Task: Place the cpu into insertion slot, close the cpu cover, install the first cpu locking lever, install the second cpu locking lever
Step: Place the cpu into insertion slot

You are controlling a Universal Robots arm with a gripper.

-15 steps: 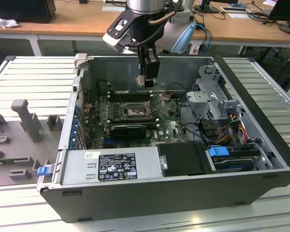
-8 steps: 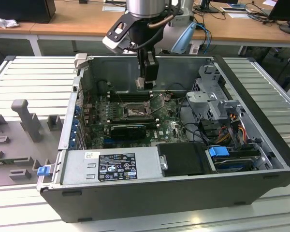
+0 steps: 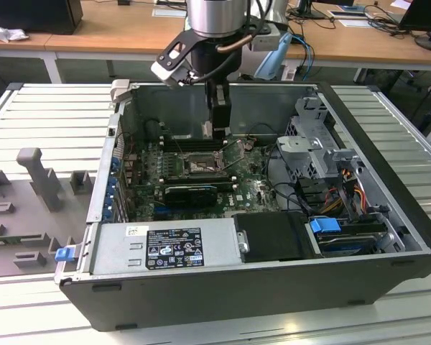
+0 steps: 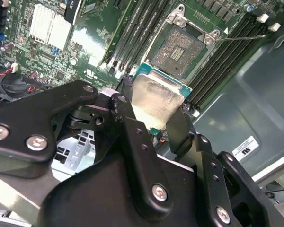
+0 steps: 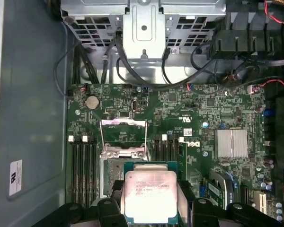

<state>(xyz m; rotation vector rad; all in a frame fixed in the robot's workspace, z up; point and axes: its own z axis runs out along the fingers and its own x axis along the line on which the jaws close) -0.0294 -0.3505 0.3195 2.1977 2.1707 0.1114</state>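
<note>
My gripper (image 3: 217, 134) reaches down into the open computer case and is shut on the cpu (image 5: 149, 194), a flat square chip with a silvery top. Both wrist views show the chip (image 4: 156, 101) clamped between the two black fingers (image 4: 128, 120). It hangs just above the board, beside and partly over the insertion slot (image 4: 181, 46), whose dark centre lies bare. The slot (image 3: 200, 167) sits mid-board in the exterior view. The cpu cover (image 5: 124, 152) stands swung open at the slot's right edge. A thin wire lever (image 4: 241, 37) lies unlatched beside the slot.
Long black memory slots (image 5: 83, 165) flank the socket. A finned heat sink (image 5: 232, 143), a black card (image 3: 190, 192), the power supply (image 3: 169, 248) and a drive cage with cables (image 3: 309, 144) crowd the case. A grey foam tray (image 3: 29, 208) lies at the exterior view's left.
</note>
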